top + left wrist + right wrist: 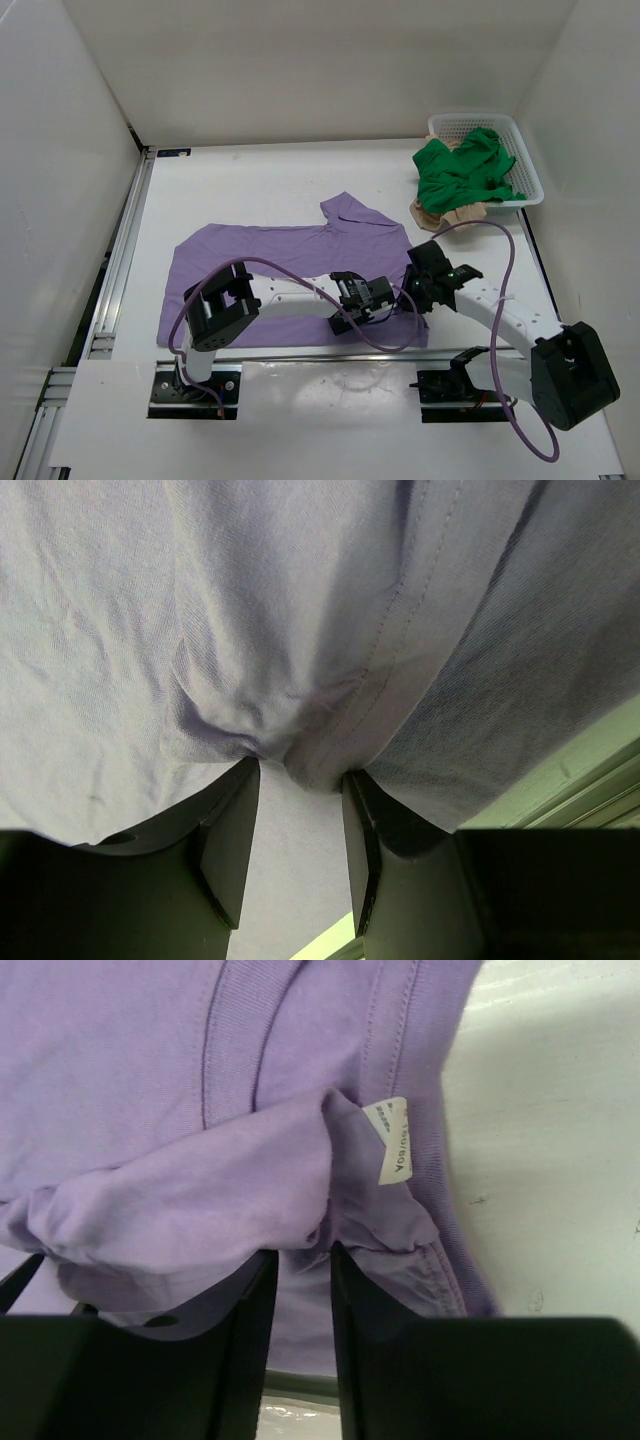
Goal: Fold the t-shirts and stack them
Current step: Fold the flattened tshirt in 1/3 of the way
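The lavender t-shirt [270, 255] lies spread on the white table, with one sleeve folded up at the back. Both grippers are down on its near right part. My left gripper [362, 295] [300, 775] is part open around a bunched fold of the lavender t-shirt [300, 630], and the cloth drapes over its fingertips. Just to its right, my right gripper [420, 282] [303, 1252] is closing on a gathered fold of the lavender t-shirt [150, 1080] near the collar, where a white label [390, 1140] shows. The green t-shirt [462, 170] lies half in the basket, on top of the beige t-shirt [440, 212].
A white mesh basket [530, 170] stands at the back right against the right wall. White walls close in the table on the left, back and right. An aluminium rail [120, 270] runs along the left side. A purple cable [505, 270] loops over the right arm.
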Robot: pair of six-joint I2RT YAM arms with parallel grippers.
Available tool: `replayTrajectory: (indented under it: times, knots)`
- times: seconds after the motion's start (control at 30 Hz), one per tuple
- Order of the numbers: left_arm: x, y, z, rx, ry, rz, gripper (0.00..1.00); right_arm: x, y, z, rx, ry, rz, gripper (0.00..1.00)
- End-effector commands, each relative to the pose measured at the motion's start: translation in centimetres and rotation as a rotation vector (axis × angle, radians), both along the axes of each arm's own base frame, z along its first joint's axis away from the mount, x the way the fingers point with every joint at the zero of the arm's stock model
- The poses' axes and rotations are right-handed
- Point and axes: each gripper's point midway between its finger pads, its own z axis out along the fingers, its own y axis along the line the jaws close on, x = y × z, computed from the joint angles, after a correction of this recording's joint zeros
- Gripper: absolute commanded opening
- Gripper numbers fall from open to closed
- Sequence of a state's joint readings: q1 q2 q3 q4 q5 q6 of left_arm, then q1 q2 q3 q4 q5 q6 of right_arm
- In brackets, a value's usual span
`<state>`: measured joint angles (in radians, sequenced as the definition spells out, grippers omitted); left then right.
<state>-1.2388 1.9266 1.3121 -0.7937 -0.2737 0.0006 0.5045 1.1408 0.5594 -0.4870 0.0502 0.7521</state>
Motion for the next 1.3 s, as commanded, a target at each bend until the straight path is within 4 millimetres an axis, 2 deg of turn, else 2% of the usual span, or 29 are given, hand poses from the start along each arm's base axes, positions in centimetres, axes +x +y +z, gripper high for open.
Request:
replayTrajectory:
  times: [0.0, 0.17, 0.23, 0.27, 0.33, 0.4, 0.5, 0.63, 0.8, 1.07, 1.13, 1.17, 1.2, 1.23, 1.27]
  knots:
    - [0.4, -0.3, 0.8, -0.015, -0.022, 0.003, 0.49, 1.4, 0.6, 1.0, 0.008, -0.047, 0.003, 0.31]
    - [0.4, -0.3, 0.8, -0.015, -0.022, 0.003, 0.49, 1.4, 0.5, 0.2, -0.012, -0.011, 0.003, 0.23]
    - [0.4, -0.3, 0.8, -0.015, -0.022, 0.003, 0.48, 1.4, 0.5, 0.2, -0.012, -0.011, 0.003, 0.17]
    - [0.4, -0.3, 0.8, -0.015, -0.022, 0.003, 0.46, 1.4, 0.4, 0.0, -0.021, -0.006, -0.010, 0.13]
    - [0.3, 0.0, 0.5, -0.007, -0.019, 0.003, 0.33, 1.1, 0.2, -0.1, -0.028, 0.006, -0.010, 0.00]
    - [0.3, 0.0, 0.5, -0.007, -0.019, 0.003, 0.21, 1.3, 0.1, 0.6, -0.033, -0.002, -0.013, 0.00]
    - [0.3, -0.1, 0.9, -0.015, -0.022, 0.003, 0.13, 0.7, -0.2, 1.8, -0.024, -0.010, -0.022, 0.00]
    - [0.6, 0.0, 0.9, -0.015, -0.022, 0.013, 0.12, -0.8, -0.7, 3.2, -0.006, -0.025, -0.030, 0.00]
    - [0.5, 0.3, 0.9, -0.015, -0.022, 0.013, 0.12, -3.8, -1.2, 1.6, 0.027, 0.044, -0.037, 0.00]
    - [0.4, 0.6, 0.7, -0.005, -0.018, 0.013, 0.12, -5.2, -1.2, 0.8, 0.041, 0.109, -0.039, 0.00]
    - [0.4, 0.5, 1.0, -0.014, -0.021, 0.013, 0.16, -5.6, -1.5, 0.4, 0.025, 0.125, -0.052, 0.00]
    - [0.4, 0.5, 1.0, -0.014, -0.021, 0.013, 0.22, -5.8, -1.6, 0.3, 0.027, 0.122, -0.052, 0.05]
    - [0.4, 0.5, 1.0, -0.014, -0.021, 0.013, 0.30, -5.6, -1.5, 0.4, 0.031, 0.114, -0.052, 0.22]
    - [0.4, 0.5, 1.0, -0.014, -0.021, 0.013, 0.43, -5.6, -1.5, 0.4, 0.032, 0.114, -0.052, 0.26]
    - [0.4, 0.5, 1.0, -0.014, -0.021, 0.013, 0.50, -5.3, -1.4, 0.7, 0.037, 0.105, -0.051, 0.28]
